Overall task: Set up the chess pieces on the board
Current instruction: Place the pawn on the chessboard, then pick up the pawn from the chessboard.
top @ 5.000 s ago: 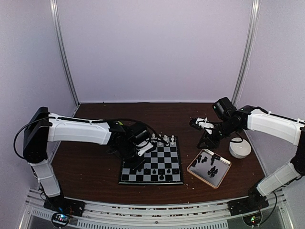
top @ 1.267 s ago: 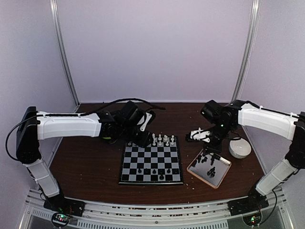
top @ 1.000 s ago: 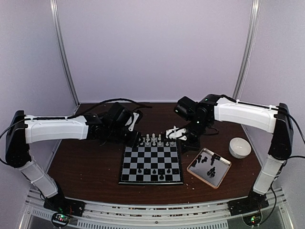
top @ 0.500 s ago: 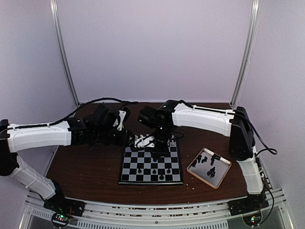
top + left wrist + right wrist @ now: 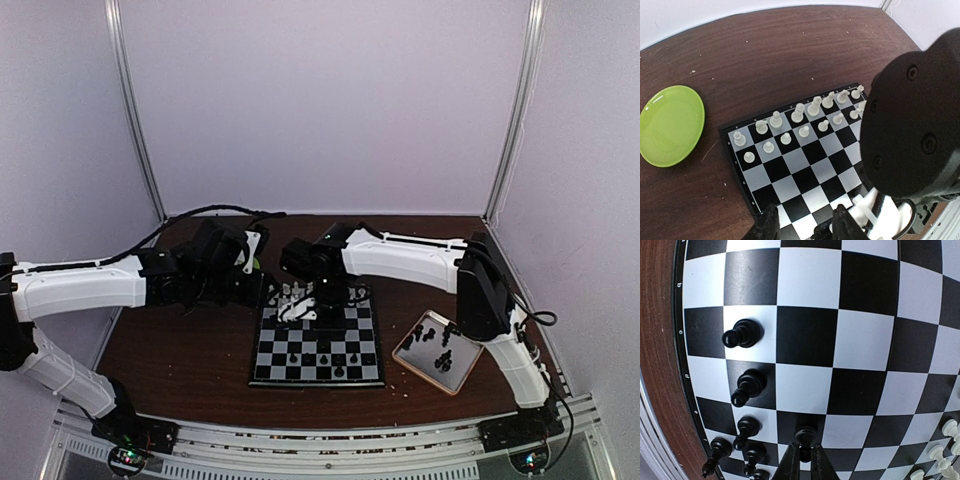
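Top external view: brown table point(image 5: 180, 350), with both arms reaching in from the near edge. Right arm point(image 5: 400, 258) stretches across to the board point(image 5: 320, 345), which lies mid-table toward the near edge. Left arm point(image 5: 90, 285) sits off the board's far-left corner, probably to leave room.

Tray point(image 5: 410, 331) toward the near right corner holds loose black pieces point(image 5: 440, 348), so setup looks unfinished. Green plate point(image 5: 670, 125) lies beside the board, toward the left edge.

White pieces point(image 5: 800, 112) stand in two rows along the board's far side; black pawns point(image 5: 742, 334) line the near side.

Right jaws are closed on a black piece point(image 5: 805, 432), low over a square beside those pawns, likely to seat it upright. Left jaws are open with nothing between them.
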You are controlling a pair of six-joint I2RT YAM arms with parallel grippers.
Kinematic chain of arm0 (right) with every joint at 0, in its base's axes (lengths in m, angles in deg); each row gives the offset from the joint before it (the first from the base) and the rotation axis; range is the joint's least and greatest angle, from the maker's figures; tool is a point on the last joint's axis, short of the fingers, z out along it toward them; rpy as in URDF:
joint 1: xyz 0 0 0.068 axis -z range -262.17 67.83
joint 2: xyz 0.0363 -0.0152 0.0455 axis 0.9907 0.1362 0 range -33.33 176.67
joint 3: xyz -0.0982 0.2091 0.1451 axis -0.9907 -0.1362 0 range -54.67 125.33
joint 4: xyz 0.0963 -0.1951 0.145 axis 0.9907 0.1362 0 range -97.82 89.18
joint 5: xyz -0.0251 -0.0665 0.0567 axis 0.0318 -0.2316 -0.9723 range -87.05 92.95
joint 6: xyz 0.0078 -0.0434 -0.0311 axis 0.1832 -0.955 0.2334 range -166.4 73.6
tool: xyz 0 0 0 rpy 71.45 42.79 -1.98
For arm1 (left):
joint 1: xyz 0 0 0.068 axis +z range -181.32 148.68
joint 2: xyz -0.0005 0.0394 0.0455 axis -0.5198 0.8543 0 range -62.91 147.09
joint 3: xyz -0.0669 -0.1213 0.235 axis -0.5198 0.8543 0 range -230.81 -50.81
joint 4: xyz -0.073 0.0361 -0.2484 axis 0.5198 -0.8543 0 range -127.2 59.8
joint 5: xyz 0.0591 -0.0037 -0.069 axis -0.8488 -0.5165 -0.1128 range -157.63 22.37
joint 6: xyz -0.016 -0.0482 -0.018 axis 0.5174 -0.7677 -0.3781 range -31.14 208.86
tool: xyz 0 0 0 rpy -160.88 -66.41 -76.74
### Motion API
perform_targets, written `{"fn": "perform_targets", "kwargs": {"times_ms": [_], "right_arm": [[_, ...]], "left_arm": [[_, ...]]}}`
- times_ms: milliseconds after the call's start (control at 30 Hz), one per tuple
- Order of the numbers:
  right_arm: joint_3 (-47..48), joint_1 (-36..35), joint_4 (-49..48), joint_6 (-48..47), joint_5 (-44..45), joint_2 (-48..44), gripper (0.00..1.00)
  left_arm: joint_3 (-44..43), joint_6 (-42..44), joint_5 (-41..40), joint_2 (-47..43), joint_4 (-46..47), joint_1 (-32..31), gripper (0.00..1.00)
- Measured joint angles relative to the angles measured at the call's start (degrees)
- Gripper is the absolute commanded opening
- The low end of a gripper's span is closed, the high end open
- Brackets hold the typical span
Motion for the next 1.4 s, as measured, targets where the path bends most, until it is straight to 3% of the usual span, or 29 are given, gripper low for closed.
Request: {"fn": "perform_targets", "kwargs": {"times_ms": [400, 600, 733, 900, 1100, 1400], "right_arm": [[-1.1, 0.3, 0.8, 0.3, 1.0, -0.9, 0.19], [-17.3, 3.1, -1.1, 0.7, -1.4, -17.6, 0.21], [-29.8, 8.7, -3.5, 1.8, -2.9, -34.3, 0.21], [-44.2, 17.1, -9.0, 3.4, -5.2, -47.1, 0.22], [-57.4, 23.5, -17.6, 4.6, -6.3, -52.2, 0.23], [-58.7, 24.7, -23.2, 4.5, -7.4, -50.5, 0.23]], "left_arm": [[-0.2, 0.3, 0.0, 0.1, 0.4, 0.0, 0.39], [-5.6, 3.1, 3.5, 5.2, -2.6, 0.0, 0.39], [-11.5, 6.0, 7.4, 12.3, -5.5, -0.7, 0.36], [-20.0, 9.6, 11.3, 21.3, -11.5, -3.7, 0.35], [-28.6, 13.0, 12.9, 29.7, -18.5, -7.0, 0.35], [-33.4, 14.9, 12.1, 36.4, -25.4, -7.8, 0.34]]}}
